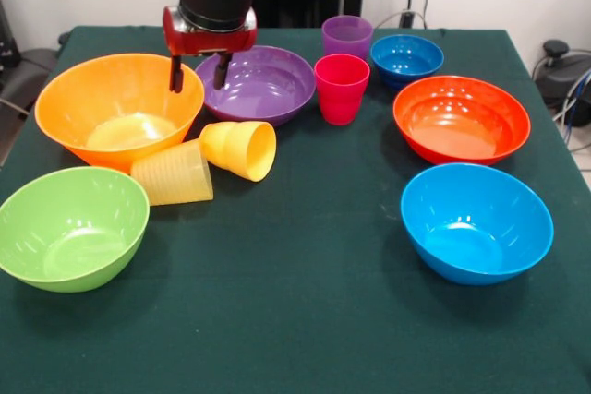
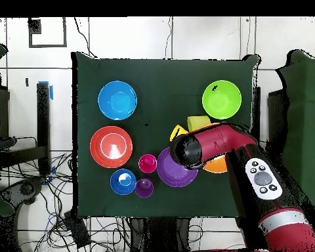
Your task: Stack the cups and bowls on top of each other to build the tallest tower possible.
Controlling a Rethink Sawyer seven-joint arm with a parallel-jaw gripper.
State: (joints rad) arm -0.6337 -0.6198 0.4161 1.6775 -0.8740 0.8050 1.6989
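Arm lowered, pincer (image 1: pixel 197 73) pointing down, fingers apart, empty.

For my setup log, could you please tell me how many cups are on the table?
4: purple cup and red-pink cup upright beside the purple bowl; orange-yellow cup and pale yellow cup on their sides by the orange bowl.

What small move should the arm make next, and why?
Probably lower a little and close on the purple bowl's near rim. The gripper hangs open between the orange bowl and the purple one, holding nothing, and no bowl is nested yet, so putting purple into the orange base seems the likely first step.
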